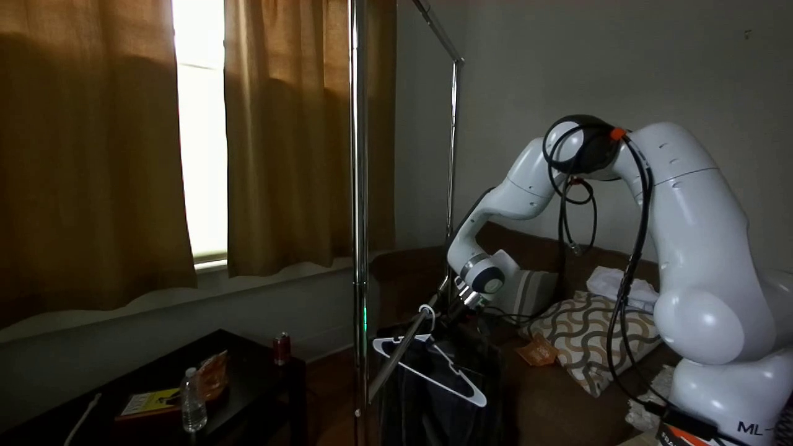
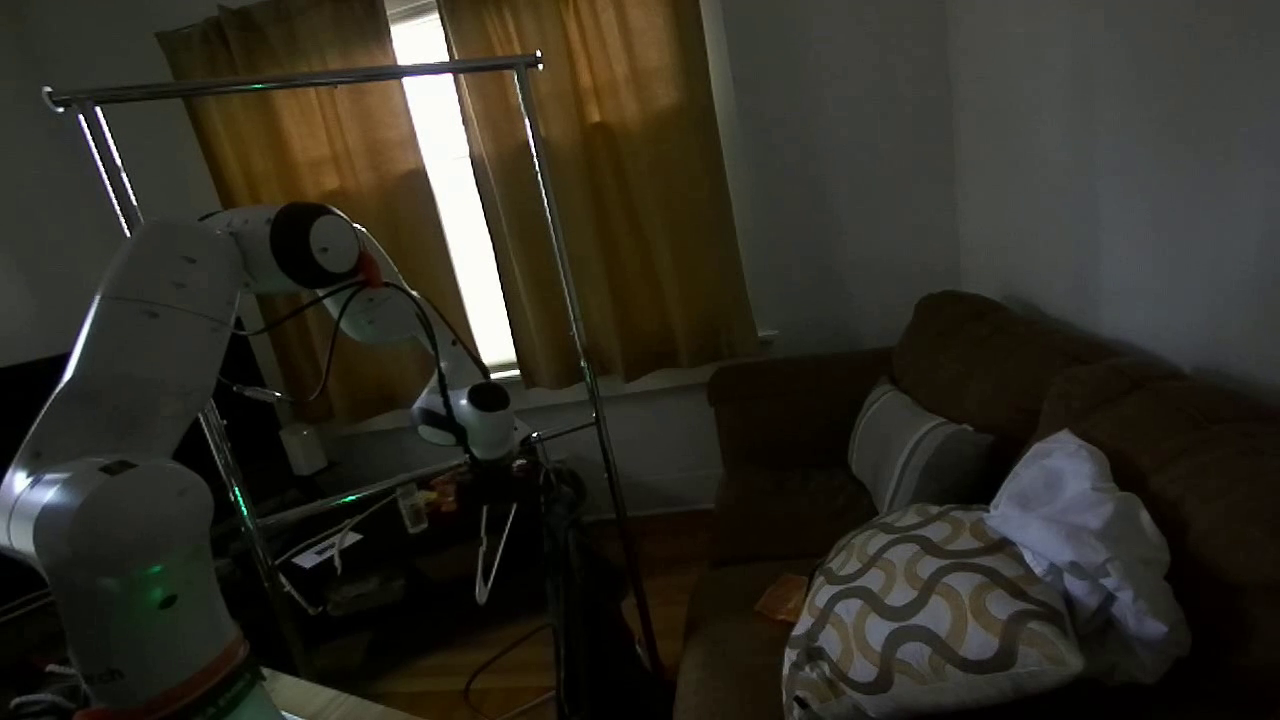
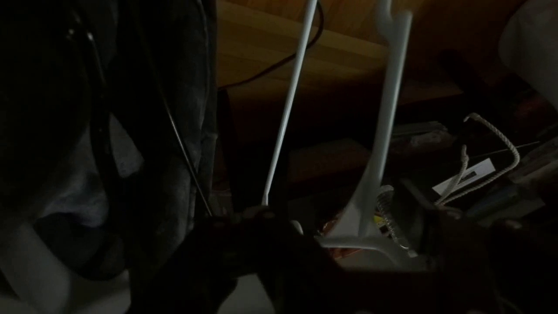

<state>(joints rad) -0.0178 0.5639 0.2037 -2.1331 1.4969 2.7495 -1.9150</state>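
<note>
The end effector is at the top of a white hanger, which appears hooked over the lower bar of a metal clothes rack. In the wrist view its two fingers look apart, and the upper part of the hanger shows in the gap between them; the light is too dim to tell whether either finger touches the plastic. In both exterior views the hanger hangs just below the end effector, and dark clothes hang close beside it. The robot arm arches over and bends down to the bar.

In an exterior view, a dark worktop carries a red can near its corner, a clear bottle, an orange bag just behind the bottle, and a flat yellow item beside them. A brown couch holds a wave-patterned cushion, with a white cloth touching it and a striped cushion leaning behind. An orange packet lies on the seat near the patterned cushion. Yellow-brown curtains flank a bright strip of window.
</note>
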